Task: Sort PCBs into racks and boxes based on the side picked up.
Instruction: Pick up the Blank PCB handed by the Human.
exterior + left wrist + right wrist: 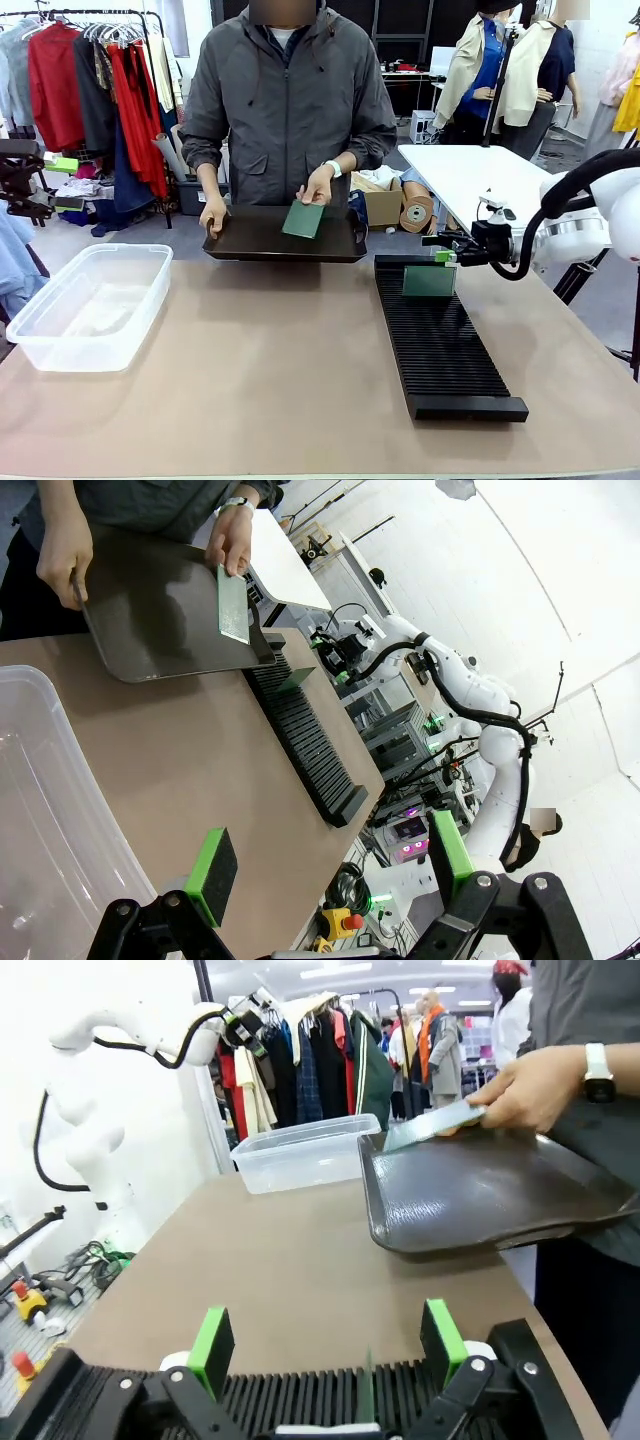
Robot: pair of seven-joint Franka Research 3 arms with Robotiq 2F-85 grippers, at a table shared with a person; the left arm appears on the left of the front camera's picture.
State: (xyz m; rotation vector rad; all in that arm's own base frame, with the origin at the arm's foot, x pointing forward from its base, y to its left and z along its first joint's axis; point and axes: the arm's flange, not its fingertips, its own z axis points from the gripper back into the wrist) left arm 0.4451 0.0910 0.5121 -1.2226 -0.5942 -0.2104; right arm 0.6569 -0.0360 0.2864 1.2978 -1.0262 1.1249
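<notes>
Across the table (250, 400) a person's hand (318, 185) held a PCB (303, 219) tipped up on one edge in the dark tray (250, 235); it lay leftward of and beyond the right gripper (447, 256), the nearer of the two, whose jaws stood wide above a second PCB (428, 281) upright in the far end of the rack (445, 350), not touching it. The left gripper (330, 865), equally open, hovered by the clear tub (70, 358), well apart

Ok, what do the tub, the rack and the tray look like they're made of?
Tub: clear glossy plastic; the table shows through its walls. Rack: matte black plastic, judging by its moulded ribs. Tray: dark, faintly shiny, probably plastic.
</notes>
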